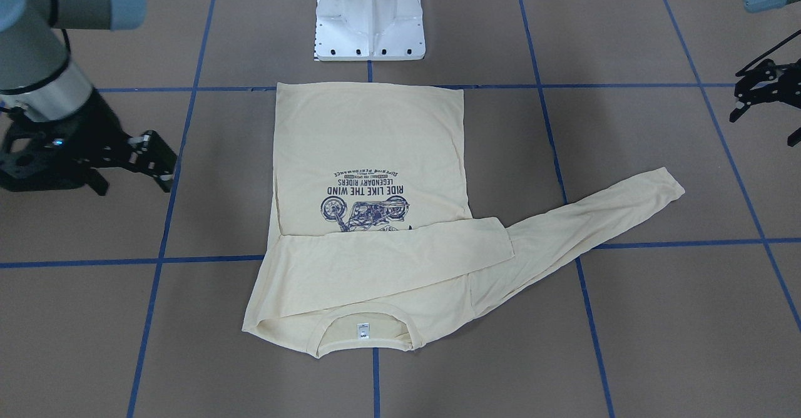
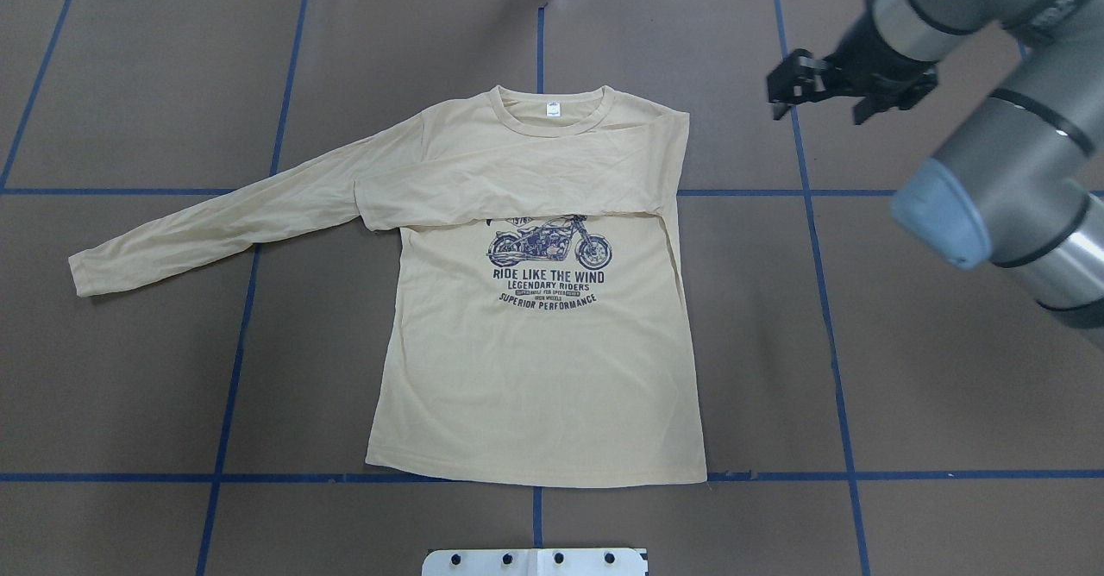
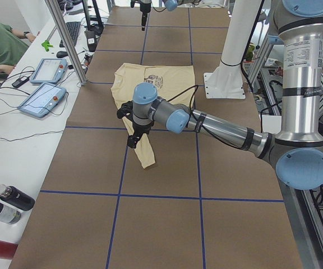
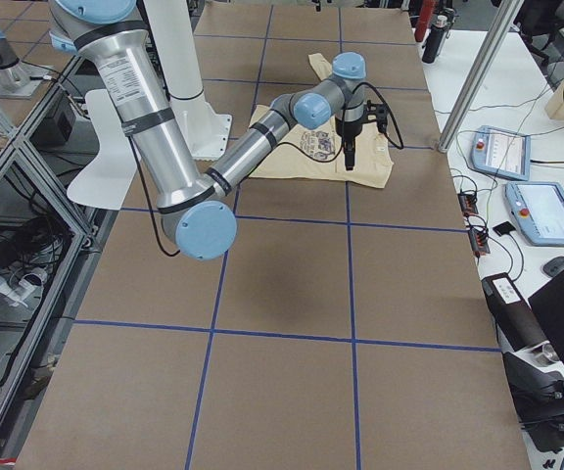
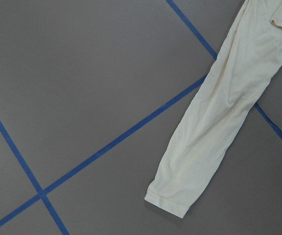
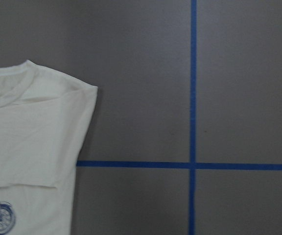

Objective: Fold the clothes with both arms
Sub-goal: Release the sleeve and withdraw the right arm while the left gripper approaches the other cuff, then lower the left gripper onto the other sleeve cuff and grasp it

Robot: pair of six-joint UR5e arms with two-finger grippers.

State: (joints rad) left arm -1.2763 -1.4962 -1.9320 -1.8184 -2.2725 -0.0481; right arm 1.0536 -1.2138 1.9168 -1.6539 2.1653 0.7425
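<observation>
The cream-yellow long-sleeve T-shirt (image 2: 535, 369) lies flat in the middle of the table with the navy motorcycle print up and the collar away from the robot. One sleeve is folded across the chest (image 2: 509, 188). The other sleeve (image 2: 216, 222) lies stretched out on the robot's left, and its cuff shows in the left wrist view (image 5: 180, 196). My right gripper (image 2: 818, 110) hovers open and empty beside the folded shoulder (image 6: 82, 93). My left gripper (image 1: 737, 105) hovers open and empty beyond the stretched sleeve (image 1: 601, 218).
The white pedestal base (image 1: 369, 24) stands just behind the shirt's hem. Blue tape lines (image 2: 828, 300) cross the brown table. Tablets (image 3: 44, 84), cables and bottles (image 3: 4, 204) lie along the operators' edge by a metal pole (image 3: 66, 39).
</observation>
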